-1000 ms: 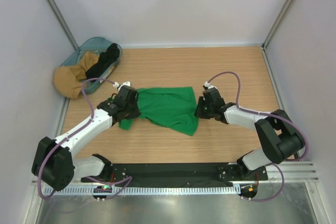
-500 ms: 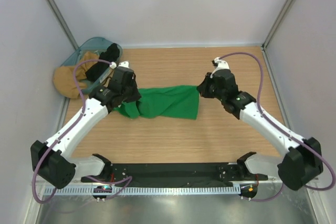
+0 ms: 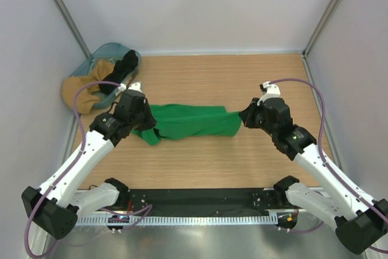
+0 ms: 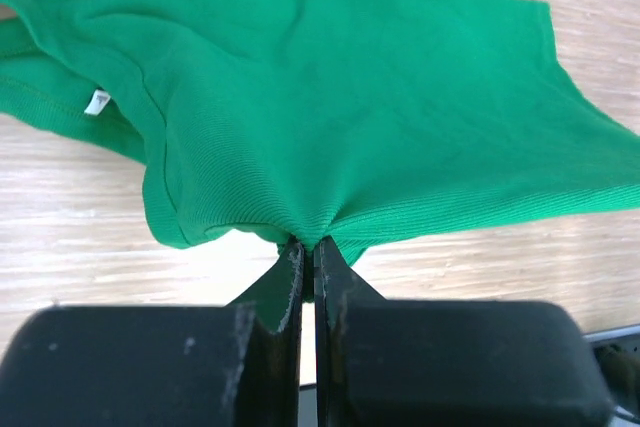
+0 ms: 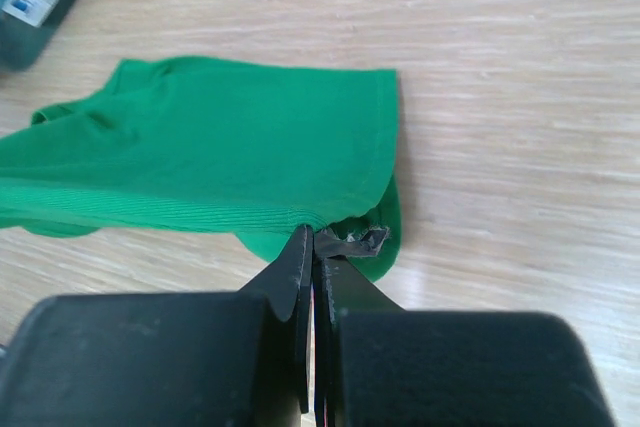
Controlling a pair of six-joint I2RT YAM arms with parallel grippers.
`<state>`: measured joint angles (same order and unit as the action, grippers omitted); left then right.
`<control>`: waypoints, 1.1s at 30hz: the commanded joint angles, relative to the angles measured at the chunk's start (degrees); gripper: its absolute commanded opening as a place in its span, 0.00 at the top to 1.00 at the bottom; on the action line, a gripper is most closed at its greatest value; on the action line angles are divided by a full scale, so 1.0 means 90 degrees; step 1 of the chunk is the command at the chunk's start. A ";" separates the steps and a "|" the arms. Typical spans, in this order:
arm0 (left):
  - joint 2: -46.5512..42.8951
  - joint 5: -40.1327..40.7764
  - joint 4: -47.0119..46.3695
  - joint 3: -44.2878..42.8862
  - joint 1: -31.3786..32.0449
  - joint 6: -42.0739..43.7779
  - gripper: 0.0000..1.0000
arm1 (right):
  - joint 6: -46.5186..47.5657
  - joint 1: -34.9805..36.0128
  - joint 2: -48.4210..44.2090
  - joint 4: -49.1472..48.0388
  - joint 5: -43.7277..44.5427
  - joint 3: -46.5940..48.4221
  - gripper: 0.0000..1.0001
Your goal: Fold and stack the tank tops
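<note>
I am pinching the green tank top (image 3: 188, 121) at both ends: my left jaws are clamping shut on its bunched left edge, my right jaws are clamping shut on its right corner, and the fabric is stretching between them in a band across the middle of the wooden tabletop (image 3: 242, 77). The black tank top (image 3: 125, 66) is lying draped over the rim of the teal basket (image 3: 104, 51) at the far-left corner, beside a tan garment (image 3: 77, 93) that is spilling over the basket's edge.
</note>
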<state>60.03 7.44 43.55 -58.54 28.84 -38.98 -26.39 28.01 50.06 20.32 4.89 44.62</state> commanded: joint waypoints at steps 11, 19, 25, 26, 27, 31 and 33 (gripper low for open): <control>0.0313 0.0169 0.0962 -0.2653 -0.0031 0.0542 1.00 | 0.0569 -0.0016 0.0541 0.0662 -0.0100 0.2509 0.99; -0.0798 -0.0600 0.1147 -0.3759 -0.0021 0.0514 1.00 | 0.0715 -0.0007 -0.0434 0.0897 -0.1050 0.3684 0.99; -0.1727 -0.1090 0.1031 -0.3193 -0.0031 0.0055 1.00 | 0.0725 -0.0007 -0.1519 0.1024 -0.1656 0.3704 0.99; -0.1806 -0.1100 0.1021 -0.3134 -0.0021 0.0025 1.00 | 0.0725 -0.0007 -0.1597 0.1092 -0.1656 0.3704 0.99; -0.1865 -0.1110 0.0991 -0.3047 -0.0031 0.0015 1.00 | 0.0745 -0.0007 -0.1694 0.1102 -0.1646 0.3695 0.99; -0.1778 -0.1052 0.0699 -0.2773 -0.0031 0.0005 1.00 | 0.0804 -0.0016 -0.1463 0.1199 -0.1131 0.3714 0.99; -0.1515 -0.1013 0.0397 -0.2588 -0.0031 -0.0005 1.00 | 0.0804 -0.0007 -0.1160 0.1307 -0.0954 0.3763 0.99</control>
<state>42.96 -2.26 51.81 -83.99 28.86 -38.92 -20.51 28.03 34.50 30.11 -7.92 77.62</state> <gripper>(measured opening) 0.016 0.029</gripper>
